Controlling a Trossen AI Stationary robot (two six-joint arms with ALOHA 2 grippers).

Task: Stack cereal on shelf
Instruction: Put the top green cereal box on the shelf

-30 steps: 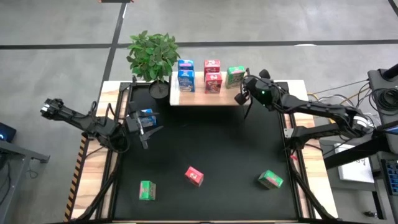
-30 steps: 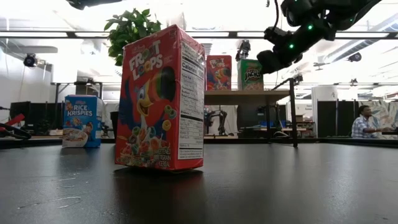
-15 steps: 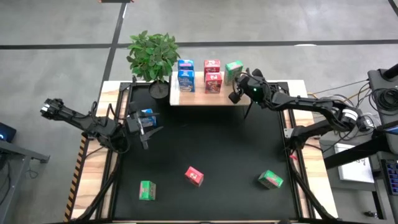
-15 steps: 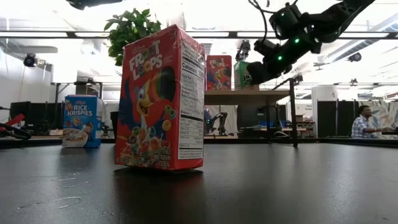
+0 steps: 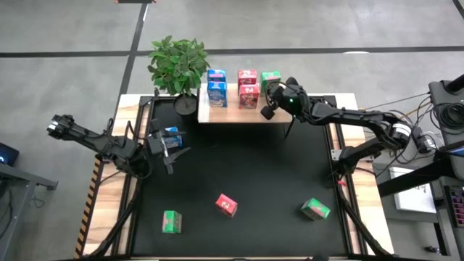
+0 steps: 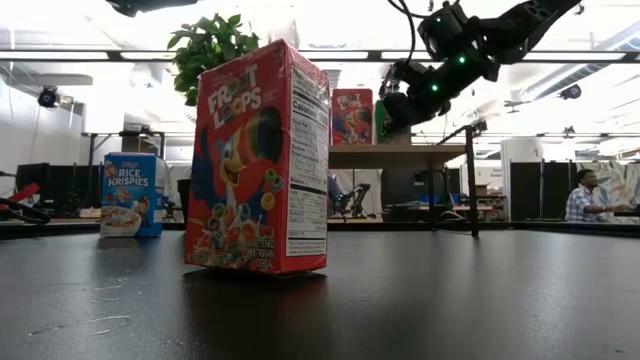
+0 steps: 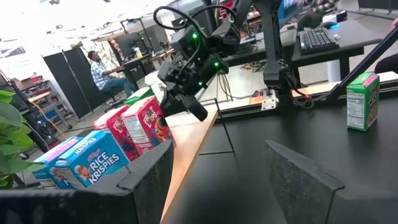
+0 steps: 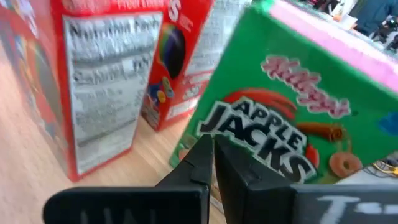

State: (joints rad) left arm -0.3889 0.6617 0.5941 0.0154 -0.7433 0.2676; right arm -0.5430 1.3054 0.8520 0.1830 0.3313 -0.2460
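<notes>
Two dark arms work over the black surface [image 5: 239, 167], largest thing in view. At its far edge stands the light-wood shelf [image 5: 239, 114], bearing two blue cartons [image 5: 217, 88], two red cartons [image 5: 248, 86] and one green carton [image 5: 271, 77]. The right pincer [image 5: 267, 113] hovers at the shelf's right end, fingers pressed together and empty, their tips right against the green carton's printed face. The left pincer [image 5: 169, 151] rests at the surface's left side, spread wide beside a blue carton [image 5: 170, 134]. Nearer lie a red carton [image 5: 226, 205] and two green ones [image 5: 171, 222] [image 5: 315, 209].
</notes>
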